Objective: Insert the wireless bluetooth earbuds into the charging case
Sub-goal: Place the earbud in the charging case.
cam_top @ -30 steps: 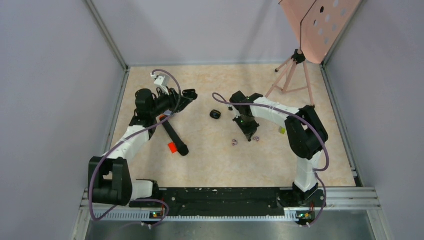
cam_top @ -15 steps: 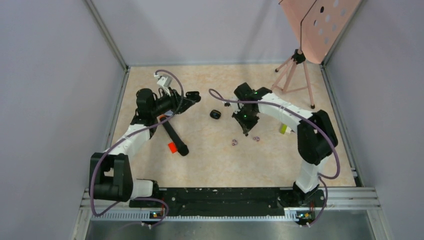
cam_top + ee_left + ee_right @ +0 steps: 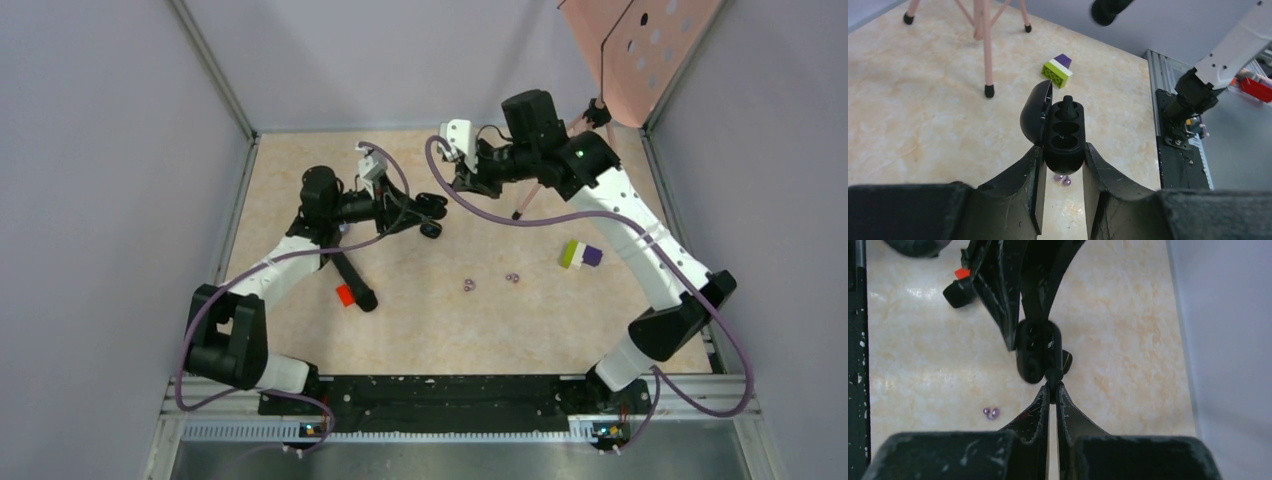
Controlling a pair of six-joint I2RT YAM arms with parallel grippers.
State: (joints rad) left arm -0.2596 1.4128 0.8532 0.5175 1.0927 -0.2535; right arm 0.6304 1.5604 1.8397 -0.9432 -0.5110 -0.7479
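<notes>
- The left gripper [image 3: 1063, 152] has swung over from the back left and now clamps the case [image 3: 1064, 132] by its sides; in the top view the case is held in the air, lid [image 3: 1034, 114] open
- The right gripper [image 3: 1053, 389] has lifted off the table [image 3: 420, 330] toward the tripod [image 3: 522, 203], clenched; the blocks [image 3: 580, 254] it hid now show
- The purple buds [image 3: 468, 285] lie unmoved on the table, apart from the case, so not yet in
- I judge the case is now steadied for loading
- The left wrist view shows a black bud [image 3: 1068, 104] at the case's far end, nothing gripping it
- The right wrist view shows another black bud pinched in the closed tips
- The top view shows the right gripper apart from the case
</notes>
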